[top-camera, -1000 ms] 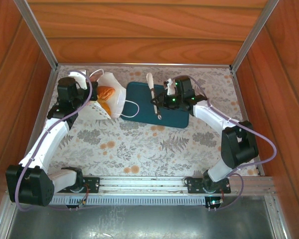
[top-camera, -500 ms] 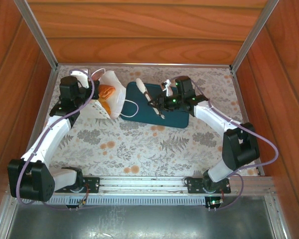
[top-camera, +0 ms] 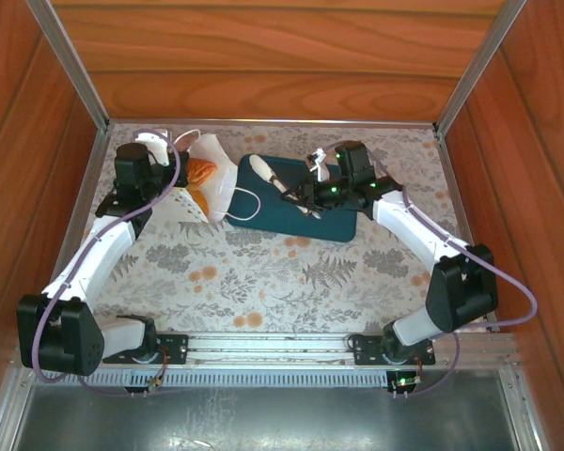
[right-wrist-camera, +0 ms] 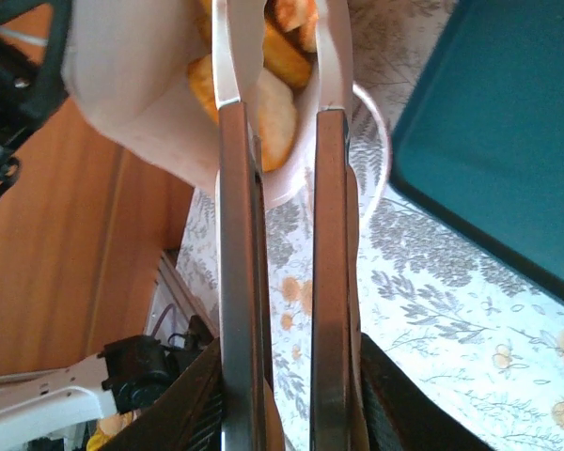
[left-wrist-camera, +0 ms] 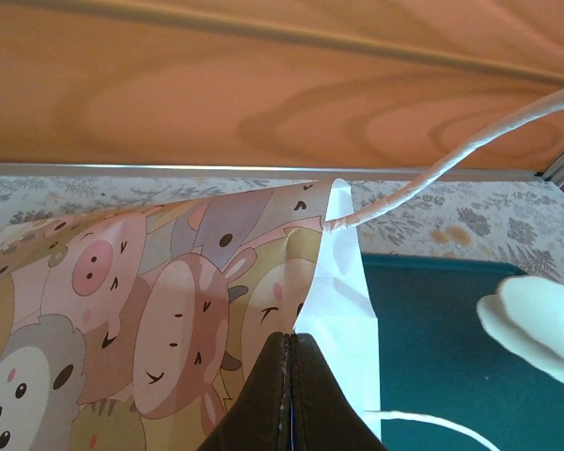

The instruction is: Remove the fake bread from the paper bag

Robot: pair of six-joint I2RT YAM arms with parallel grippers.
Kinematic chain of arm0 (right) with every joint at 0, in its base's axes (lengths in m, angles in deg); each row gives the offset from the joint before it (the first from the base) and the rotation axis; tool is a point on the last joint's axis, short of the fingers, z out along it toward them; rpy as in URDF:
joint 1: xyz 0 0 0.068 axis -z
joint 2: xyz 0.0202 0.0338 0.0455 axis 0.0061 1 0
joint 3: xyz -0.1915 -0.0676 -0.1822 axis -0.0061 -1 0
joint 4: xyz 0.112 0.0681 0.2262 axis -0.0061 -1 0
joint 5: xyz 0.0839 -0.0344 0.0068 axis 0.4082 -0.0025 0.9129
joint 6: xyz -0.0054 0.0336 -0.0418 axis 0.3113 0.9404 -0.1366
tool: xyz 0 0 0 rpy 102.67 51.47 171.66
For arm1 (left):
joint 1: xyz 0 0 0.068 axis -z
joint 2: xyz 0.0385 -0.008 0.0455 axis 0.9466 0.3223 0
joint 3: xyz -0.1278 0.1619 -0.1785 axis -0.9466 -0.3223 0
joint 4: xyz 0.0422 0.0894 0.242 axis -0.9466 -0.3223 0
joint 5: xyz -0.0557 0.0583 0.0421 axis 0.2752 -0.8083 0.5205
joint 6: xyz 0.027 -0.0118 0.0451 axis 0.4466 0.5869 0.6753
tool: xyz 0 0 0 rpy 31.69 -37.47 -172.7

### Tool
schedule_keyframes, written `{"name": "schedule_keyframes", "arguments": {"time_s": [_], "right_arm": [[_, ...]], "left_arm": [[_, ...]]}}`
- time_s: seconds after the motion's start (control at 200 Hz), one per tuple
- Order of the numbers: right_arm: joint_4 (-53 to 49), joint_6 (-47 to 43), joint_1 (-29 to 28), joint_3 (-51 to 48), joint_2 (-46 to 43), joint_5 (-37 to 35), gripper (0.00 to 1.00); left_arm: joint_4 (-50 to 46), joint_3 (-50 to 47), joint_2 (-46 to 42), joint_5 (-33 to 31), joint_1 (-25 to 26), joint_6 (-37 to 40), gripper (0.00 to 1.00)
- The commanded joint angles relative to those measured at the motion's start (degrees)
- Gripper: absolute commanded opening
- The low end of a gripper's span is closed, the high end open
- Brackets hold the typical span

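Tongs (top-camera: 273, 178) now nearer the paper bag (top-camera: 222, 184), fake bread (top-camera: 201, 174) half hidden inside.

Matt white paper bag (top-camera: 218, 188); faintly glossy golden-brown toy bread (top-camera: 201, 173); smooth matt teal rectangular tray (top-camera: 343, 224); long tongs (right-wrist-camera: 240, 235), satin metal, white-tipped.

Reddish wood-grain walls (top-camera: 263, 56) rise behind and beside the floral-patterned table (top-camera: 263, 272); a grey metal sheet (top-camera: 263, 418) lies before it
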Motion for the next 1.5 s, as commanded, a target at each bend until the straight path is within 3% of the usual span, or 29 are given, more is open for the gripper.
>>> {"name": "schedule_keyframes", "arguments": {"time_s": [0.0,0.28,0.53,0.83,1.494], "right_arm": [[-5.83,-4.25,-2.09,3.66,-2.79,2.79,0.34],[-7.62,-2.97,-5.87,5.65,-1.6,5.67,0.35],[-5.63,-1.86,-8.58,8.69,6.86,7.06,0.34],[-10.91,-5.55,-11.18,16.03,16.62,8.57,0.38],[-15.28,-9.06,-11.24,20.21,22.07,6.19,0.46]], "left_arm": [[2.67,0.49,0.03,1.41,-0.01,1.96,0.0],[3.28,0.86,0.95,4.75,0.16,3.68,0.0],[3.46,0.72,1.53,6.75,0.25,4.33,0.0],[3.42,1.47,2.6,9.55,0.25,5.79,0.0],[3.32,0.54,1.02,11.3,0.25,6.86,0.0]]}}
